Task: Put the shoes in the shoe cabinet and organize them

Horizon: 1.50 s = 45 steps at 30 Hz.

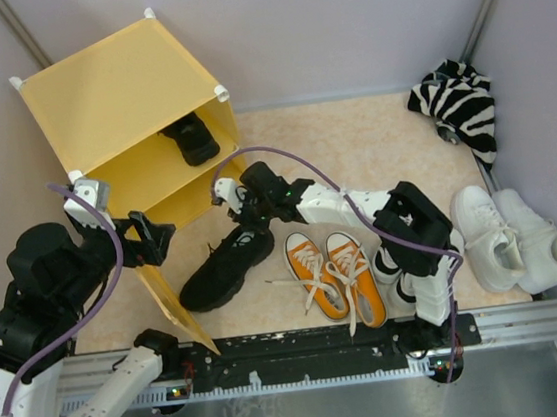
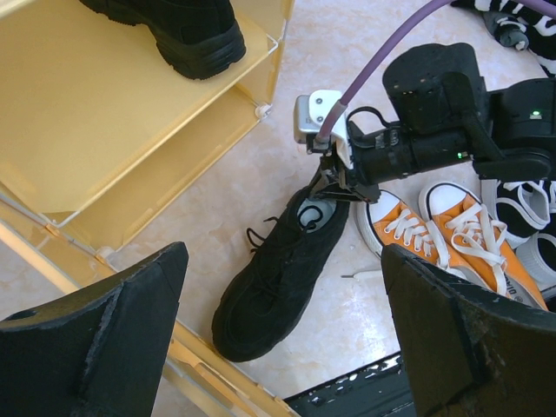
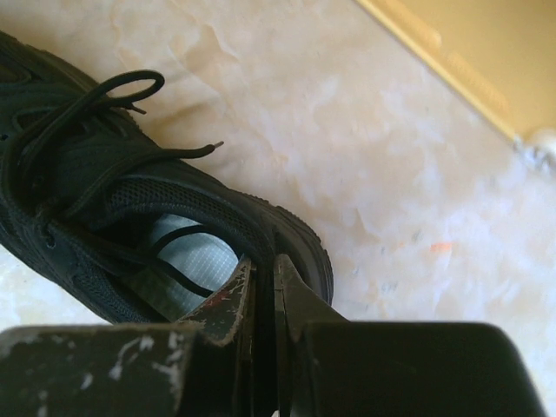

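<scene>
Beige mottled floor (image 1: 371,138): right gripper (image 3: 263,291) pinches the heel collar of the chunky black shoe (image 3: 78,200) (jaws nearly together); left gripper (image 1: 164,237) gapes wide, shoe cabinet (image 1: 114,86) just beyond it.

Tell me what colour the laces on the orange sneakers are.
White laces on the orange sneakers, clearest in the left wrist view.

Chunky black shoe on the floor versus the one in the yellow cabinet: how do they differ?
The floor shoe lies outside the yellow cabinet; the shelved shoe sits on its inner shelf. The right gripper pinches the floor shoe's heel collar; the shelved shoe is untouched. Both are chunky, all black.
</scene>
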Each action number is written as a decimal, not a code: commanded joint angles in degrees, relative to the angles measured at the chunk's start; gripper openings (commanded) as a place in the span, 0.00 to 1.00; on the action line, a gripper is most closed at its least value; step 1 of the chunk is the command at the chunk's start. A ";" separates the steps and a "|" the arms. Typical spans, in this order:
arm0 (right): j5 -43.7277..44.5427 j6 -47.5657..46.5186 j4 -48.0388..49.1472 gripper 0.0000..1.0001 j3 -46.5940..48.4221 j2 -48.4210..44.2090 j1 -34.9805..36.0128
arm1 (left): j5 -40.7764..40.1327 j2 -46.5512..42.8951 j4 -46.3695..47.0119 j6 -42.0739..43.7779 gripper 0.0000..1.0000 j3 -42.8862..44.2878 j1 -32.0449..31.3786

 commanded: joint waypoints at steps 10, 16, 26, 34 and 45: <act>33.98 59.33 5.93 0.00 -11.81 -18.42 0.11 | 1.36 0.86 1.48 0.06 0.99 -0.33 -0.11; 35.93 72.24 2.71 0.00 -12.50 -16.85 -0.98 | 0.95 0.40 0.70 0.06 0.99 -0.26 -0.08; 27.47 63.89 1.42 0.46 -13.12 -12.02 -0.47 | 0.81 -0.38 0.55 0.03 0.99 -1.42 -0.11; 23.72 41.58 -1.39 0.64 -10.59 -13.31 1.25 | 1.12 -0.47 1.35 0.05 0.99 -2.48 -0.10; 24.70 25.14 -14.94 0.88 -2.20 -6.76 1.13 | 0.13 -0.38 1.44 0.75 0.99 -2.97 -0.11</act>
